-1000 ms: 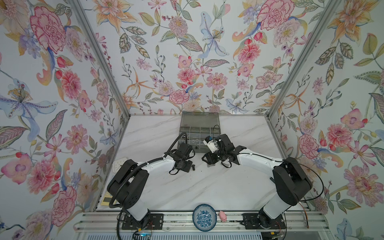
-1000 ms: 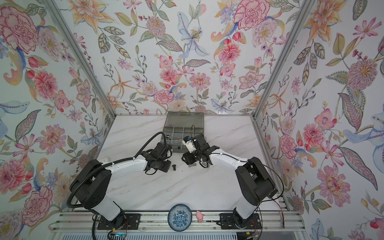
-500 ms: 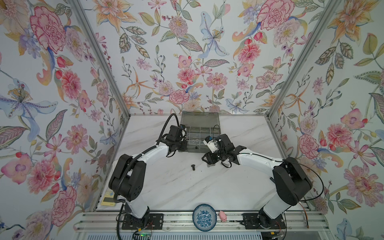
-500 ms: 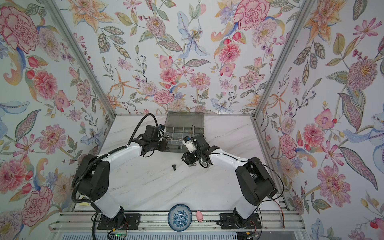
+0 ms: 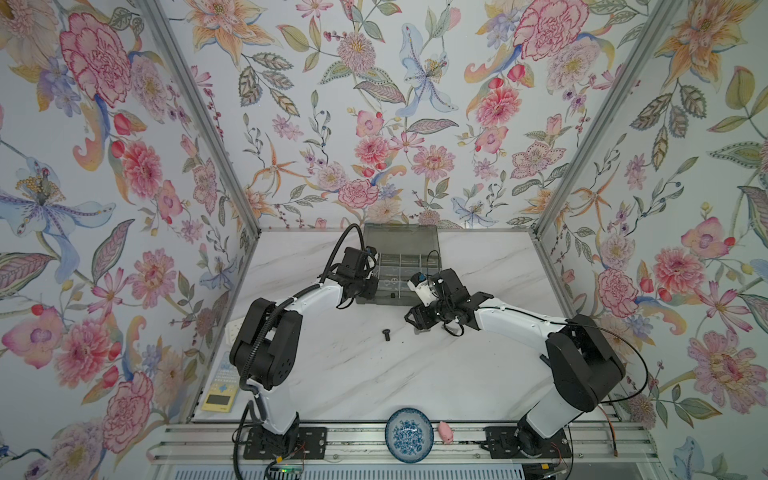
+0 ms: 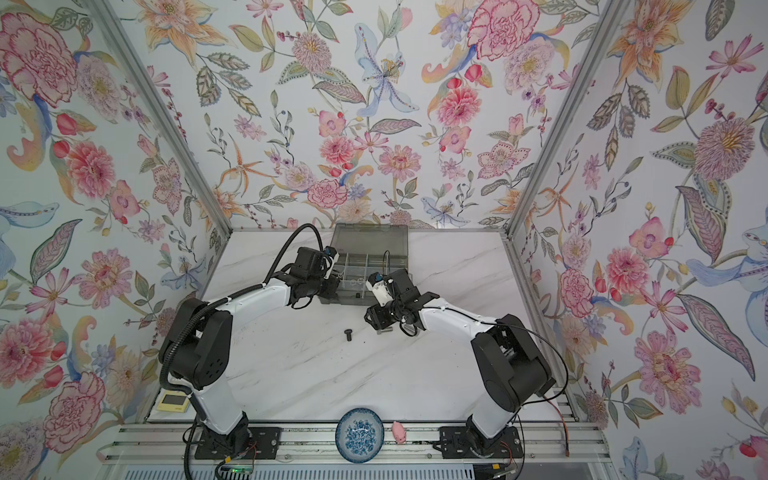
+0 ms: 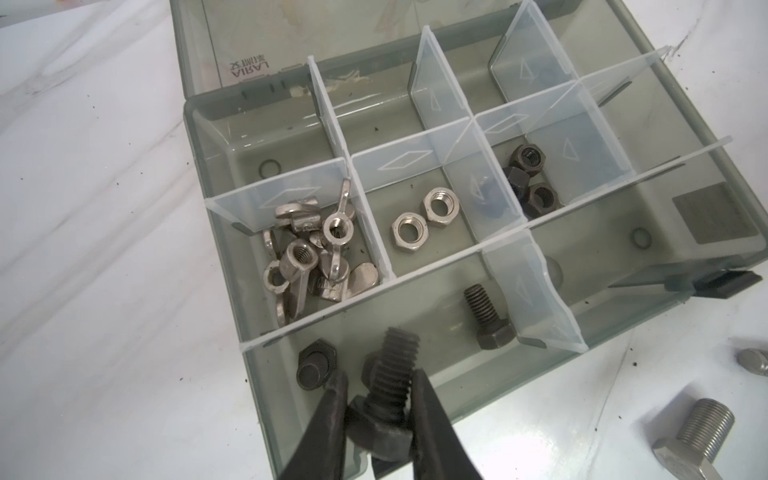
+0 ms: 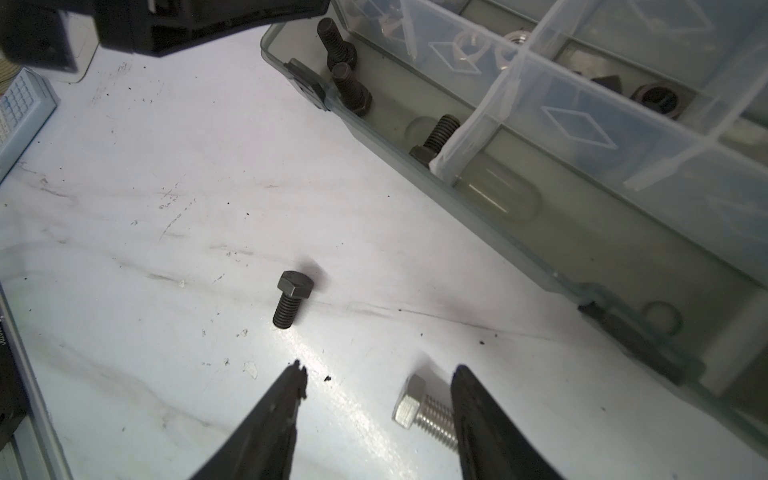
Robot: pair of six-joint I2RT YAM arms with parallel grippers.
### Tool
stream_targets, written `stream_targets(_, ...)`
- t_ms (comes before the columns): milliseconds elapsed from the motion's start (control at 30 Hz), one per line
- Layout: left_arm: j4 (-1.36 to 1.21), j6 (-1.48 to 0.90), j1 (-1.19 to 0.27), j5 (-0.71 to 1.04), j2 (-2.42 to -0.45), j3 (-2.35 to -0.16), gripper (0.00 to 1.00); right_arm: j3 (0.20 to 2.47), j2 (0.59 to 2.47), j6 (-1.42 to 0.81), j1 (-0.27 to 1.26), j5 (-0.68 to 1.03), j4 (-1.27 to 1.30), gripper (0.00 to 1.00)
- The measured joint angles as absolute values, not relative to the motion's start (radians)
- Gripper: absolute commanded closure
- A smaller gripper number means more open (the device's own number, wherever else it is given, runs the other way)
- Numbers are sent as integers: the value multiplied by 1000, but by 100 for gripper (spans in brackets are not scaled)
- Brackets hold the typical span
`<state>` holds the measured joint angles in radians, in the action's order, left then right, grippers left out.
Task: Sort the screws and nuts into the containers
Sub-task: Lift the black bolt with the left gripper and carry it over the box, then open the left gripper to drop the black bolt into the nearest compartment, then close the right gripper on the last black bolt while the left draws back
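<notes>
**Screw carried from the table centre to the box**

Nearest the bases, the middle of the table, where the left arm was working a second ago, holds only one loose black screw (image 5: 387,334) lying on its side. Just beyond it the right gripper (image 8: 379,370) has not stirred. Its jaws stand apart and empty, low over the table, with a silver screw (image 8: 428,411) lying between them, close to one finger but not pinched.

Farther back, the left gripper (image 7: 379,380) has swung over to the organizer box (image 7: 519,374). It is clenched on a black screw (image 7: 395,353), gripped near the head with the thread sticking out past the fingertips. It hangs over the near-row compartment that already holds black screws (image 7: 486,316). Behind that row the wing nuts (image 7: 316,249), silver hex nuts (image 7: 424,216) and black hex nuts (image 7: 528,183) each lie in their own cell.

As I read it, the carry is done and only the release remains. The loose black one and the silver screws (image 7: 685,436), two of which show beside the box, are still to be sorted.
</notes>
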<state>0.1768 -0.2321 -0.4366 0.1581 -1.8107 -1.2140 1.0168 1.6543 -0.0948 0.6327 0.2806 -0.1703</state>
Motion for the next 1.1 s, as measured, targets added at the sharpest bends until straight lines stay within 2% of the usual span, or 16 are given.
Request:
stream_targets(100,171,-231,-435,163,-1823,-1214,81,1017,1654,-95,633,281,-170,40)
stream_targets(500,159,-234,-434,177,-1848,-1216,55,1017,1653,-95,633,281,-170,40)
stream_targets(700,159,-235,-434,176,-1848,-1227,50,1017,1653,-95,633,281,-170,39)
stream_targets(833,164,-240,-434,176,-1843,-1227,44,1017,1653,-104,635,280,-170,39)
stream_targets(933,171,-247,-433,171,-1804,-1223,35,1018,1654,-117,655,271,-170,39)
stream_targets(1033,171,-258,-432,166,-1724,-1203,18,1034,1660,-135,708,256,-171,39)
stream_targets(1100,159,-273,-432,155,-1667,-1177,10,1060,1681,-152,743,248,-171,39)
